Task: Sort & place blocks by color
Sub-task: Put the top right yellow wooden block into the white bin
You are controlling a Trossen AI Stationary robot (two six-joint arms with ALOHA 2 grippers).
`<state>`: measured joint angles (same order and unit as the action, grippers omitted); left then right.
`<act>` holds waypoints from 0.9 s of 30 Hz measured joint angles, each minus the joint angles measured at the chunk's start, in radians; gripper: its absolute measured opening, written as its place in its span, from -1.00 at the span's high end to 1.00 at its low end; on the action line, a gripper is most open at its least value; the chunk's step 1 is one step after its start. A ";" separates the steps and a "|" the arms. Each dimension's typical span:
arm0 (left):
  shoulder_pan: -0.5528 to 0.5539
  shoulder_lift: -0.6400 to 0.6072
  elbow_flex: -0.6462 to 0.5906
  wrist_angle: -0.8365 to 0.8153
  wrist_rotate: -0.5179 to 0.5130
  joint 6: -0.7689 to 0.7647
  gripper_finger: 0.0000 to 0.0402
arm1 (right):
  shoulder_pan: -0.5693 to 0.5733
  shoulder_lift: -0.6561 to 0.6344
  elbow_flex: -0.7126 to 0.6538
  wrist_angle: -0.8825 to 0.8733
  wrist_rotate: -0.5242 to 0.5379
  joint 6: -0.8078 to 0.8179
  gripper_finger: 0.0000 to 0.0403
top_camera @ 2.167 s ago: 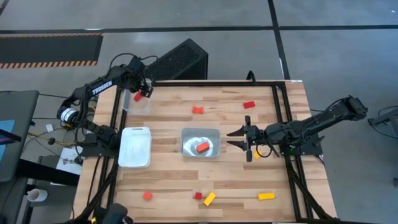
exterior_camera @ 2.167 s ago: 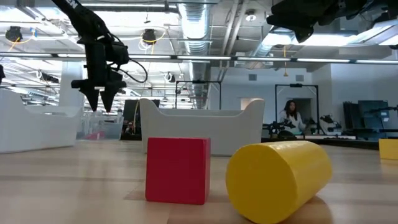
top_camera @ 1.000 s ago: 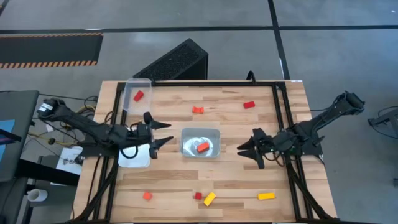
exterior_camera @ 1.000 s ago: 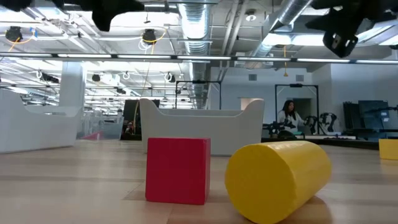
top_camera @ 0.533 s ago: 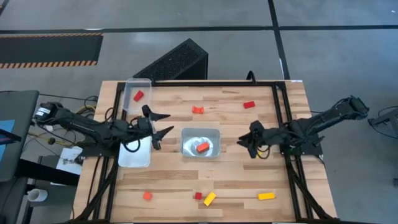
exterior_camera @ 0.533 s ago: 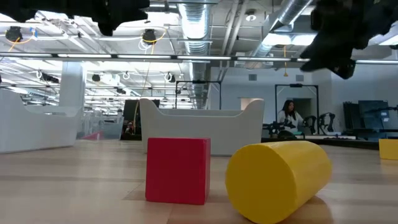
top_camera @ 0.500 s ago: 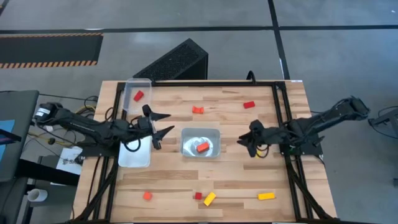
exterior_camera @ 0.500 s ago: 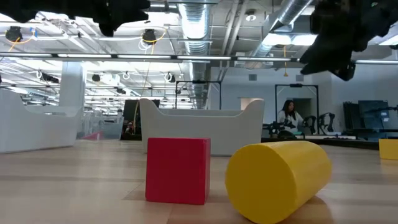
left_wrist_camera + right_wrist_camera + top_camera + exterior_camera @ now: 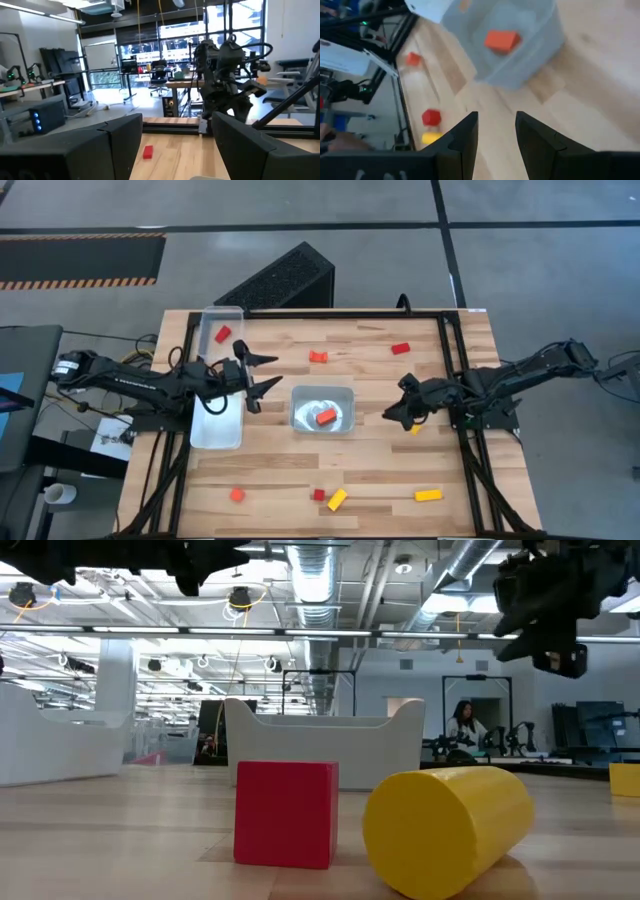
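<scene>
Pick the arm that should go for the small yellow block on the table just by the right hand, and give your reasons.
Right. The right hand is open and hovers almost directly beside the yellow block. The left hand is open too, but sits across the table, beyond the centre tray.

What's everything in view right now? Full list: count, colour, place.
Clear trays: 3. One at table centre holds an orange block; one at the far-left corner holds a red block; one at the left edge, contents unseen.
Loose red/orange blocks: 4. Two on the far side, two near the front edge.
Yellow blocks: 3. Two near the front edge, one under the right gripper.
Black box: 1, beyond the table.
Person: 1, far back in the room.
Left gripper: open, beside the centre tray.
Right gripper: open, right of the centre tray.
</scene>
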<state>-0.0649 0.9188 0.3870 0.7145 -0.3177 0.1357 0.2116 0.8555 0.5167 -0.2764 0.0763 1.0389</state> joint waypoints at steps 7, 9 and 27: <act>0.004 0.000 0.000 -0.010 -0.005 -0.030 -0.14 | -0.006 0.003 0.000 -0.300 -0.079 0.257 0.23; 0.010 0.000 0.000 -0.013 -0.019 -0.057 -0.14 | -0.006 0.003 0.000 -0.363 -0.090 0.288 0.23; 0.014 0.000 0.000 -0.038 -0.057 -0.050 -0.14 | -0.098 0.016 0.161 -0.632 -0.081 0.187 0.23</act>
<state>-0.0505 0.9188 0.3874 0.6767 -0.3747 0.0856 0.1134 0.8719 0.6781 -0.9088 -0.0043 1.2255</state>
